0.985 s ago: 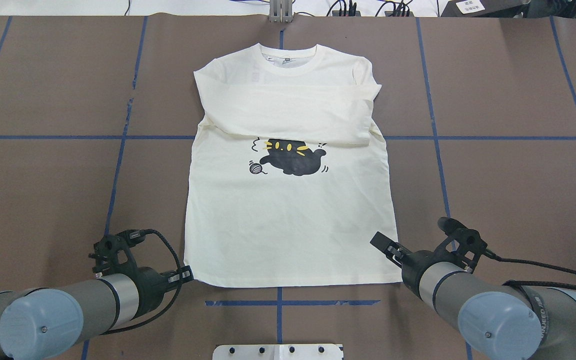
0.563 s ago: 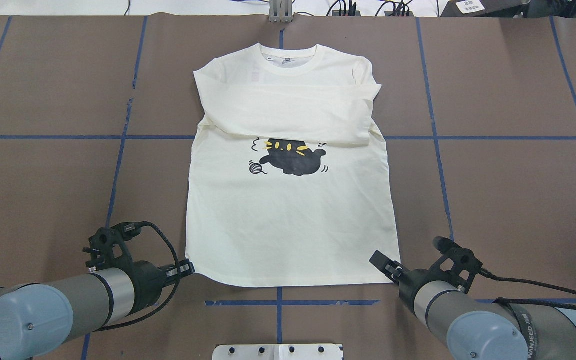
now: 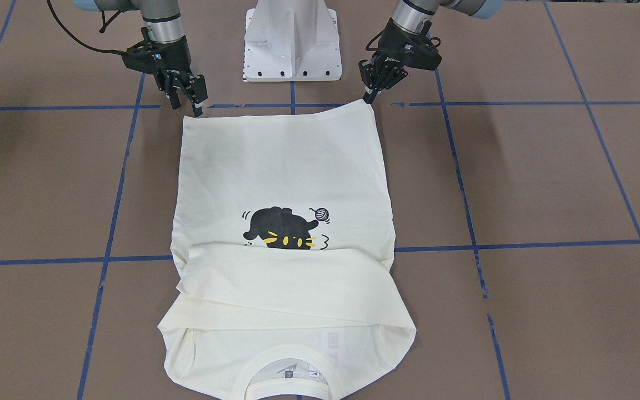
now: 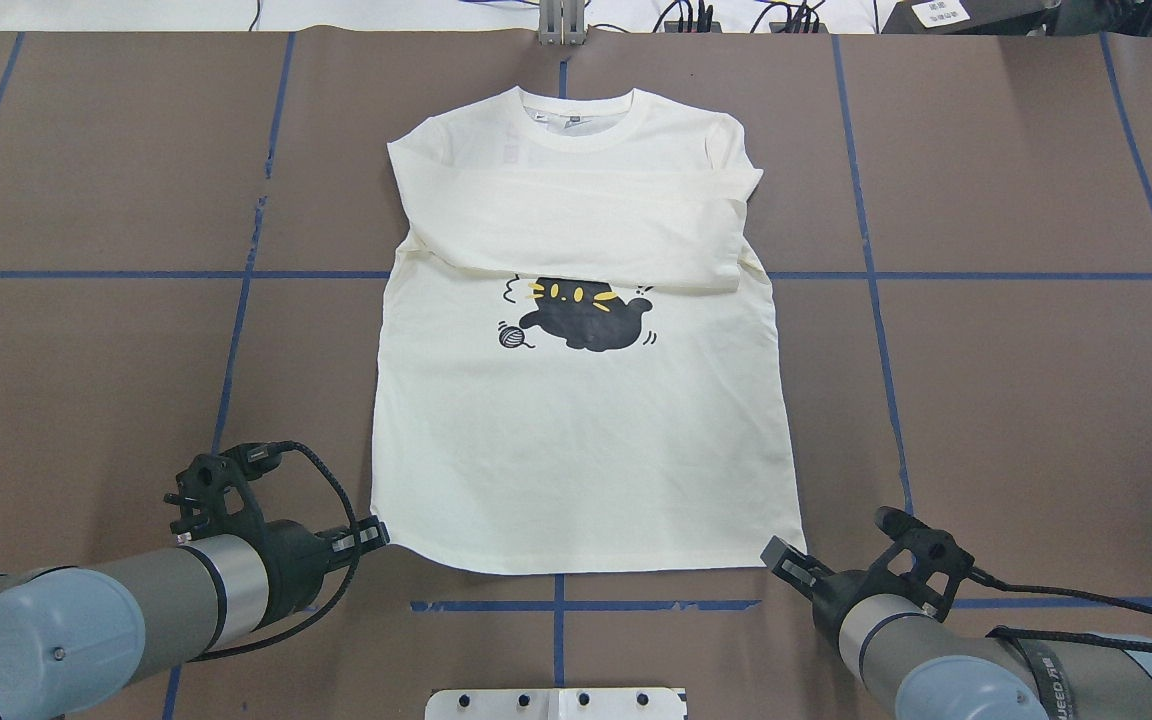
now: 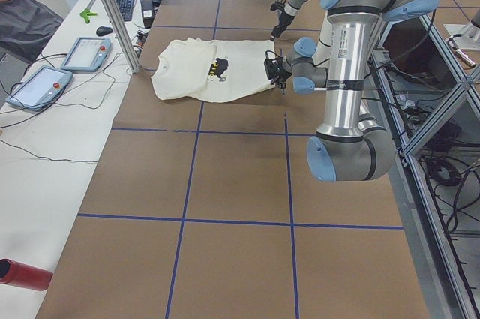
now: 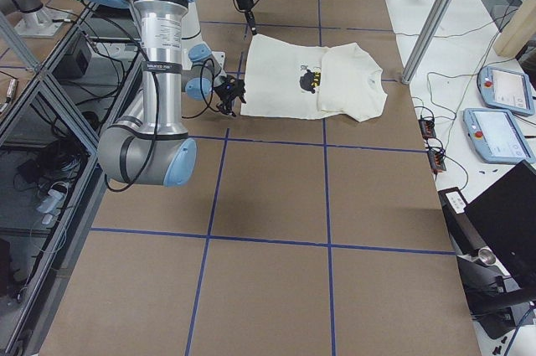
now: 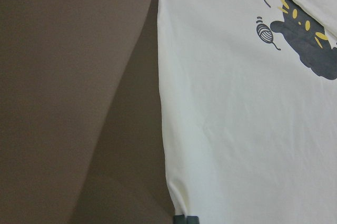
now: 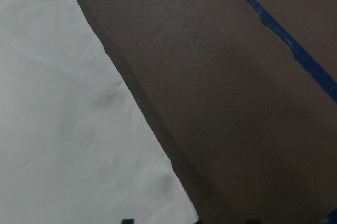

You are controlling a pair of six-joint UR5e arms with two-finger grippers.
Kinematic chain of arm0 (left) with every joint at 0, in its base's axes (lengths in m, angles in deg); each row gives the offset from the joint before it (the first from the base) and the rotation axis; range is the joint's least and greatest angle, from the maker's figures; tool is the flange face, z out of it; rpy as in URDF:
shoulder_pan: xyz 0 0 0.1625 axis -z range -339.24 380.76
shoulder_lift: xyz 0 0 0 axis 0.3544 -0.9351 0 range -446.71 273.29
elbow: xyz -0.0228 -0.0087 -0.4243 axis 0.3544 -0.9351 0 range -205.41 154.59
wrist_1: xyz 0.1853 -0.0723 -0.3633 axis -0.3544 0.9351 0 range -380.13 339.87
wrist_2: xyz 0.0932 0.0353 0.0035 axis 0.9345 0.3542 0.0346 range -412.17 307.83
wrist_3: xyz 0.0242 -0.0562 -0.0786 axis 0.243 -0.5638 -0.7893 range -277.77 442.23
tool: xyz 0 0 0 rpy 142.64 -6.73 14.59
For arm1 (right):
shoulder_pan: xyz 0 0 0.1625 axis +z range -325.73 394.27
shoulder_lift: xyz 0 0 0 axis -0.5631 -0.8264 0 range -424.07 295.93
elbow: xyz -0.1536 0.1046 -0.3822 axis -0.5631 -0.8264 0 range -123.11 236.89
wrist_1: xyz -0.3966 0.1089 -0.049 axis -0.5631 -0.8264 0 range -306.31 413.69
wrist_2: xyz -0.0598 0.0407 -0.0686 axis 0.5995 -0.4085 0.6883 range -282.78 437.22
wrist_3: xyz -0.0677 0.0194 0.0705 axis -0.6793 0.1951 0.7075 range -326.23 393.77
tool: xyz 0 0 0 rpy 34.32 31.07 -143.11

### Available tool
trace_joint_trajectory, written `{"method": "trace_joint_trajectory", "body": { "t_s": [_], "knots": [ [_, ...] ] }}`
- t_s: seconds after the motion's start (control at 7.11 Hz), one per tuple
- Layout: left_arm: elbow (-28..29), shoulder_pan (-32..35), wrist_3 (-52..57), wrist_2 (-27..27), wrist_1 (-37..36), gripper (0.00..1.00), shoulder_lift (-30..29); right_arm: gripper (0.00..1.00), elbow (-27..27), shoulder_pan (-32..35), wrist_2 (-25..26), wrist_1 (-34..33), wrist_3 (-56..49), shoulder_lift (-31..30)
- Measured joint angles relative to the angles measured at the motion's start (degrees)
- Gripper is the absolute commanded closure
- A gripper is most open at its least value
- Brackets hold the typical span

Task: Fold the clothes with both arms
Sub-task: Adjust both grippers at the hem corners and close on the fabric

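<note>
Overhead exterior: both low; L gripper (image 4: 376, 534) pinches T-shirt (image 4: 586, 440) hem corner, R gripper (image 4: 782, 555) spread.

strap (image 4: 1046, 660) on right arm (image 4: 1126, 675): white letters ending in "JEED"; the start curves out of sight.
left arm (image 5: 341, 71), upright tube: sticker with dark print running up it, too small to read.
right arm, upright tube in the right-side view: the same kind of sticker, unreadable.
left gripper (image 3: 367, 99), body: small white lettering, illegible.
shirt (image 4: 576, 450): faint pinkish print shows through the cloth near the collar, not legible.
neck tags (image 4: 573, 119): too small to read.
white label (image 4: 939, 12) on a dark box (image 4: 996, 14) past the shirt's far end: dark print, unreadable.
</note>
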Motion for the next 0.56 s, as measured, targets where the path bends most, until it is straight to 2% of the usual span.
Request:
{"method": "trace_joint_trajectory", "body": {
  "t_s": [0.42,0.56],
  "knots": [
    [0.0,0.0,0.02,0.02,-0.03,1.0,-0.01,0.36,-0.68,-0.52,-0.01,-1.14,0.0,0.73],
    [0.0,0.0,0.02,0.02,-0.03,1.0,-0.02,0.43,-1.4,-0.59,-0.01,-1.18,-0.04,1.23]
  ]
}}
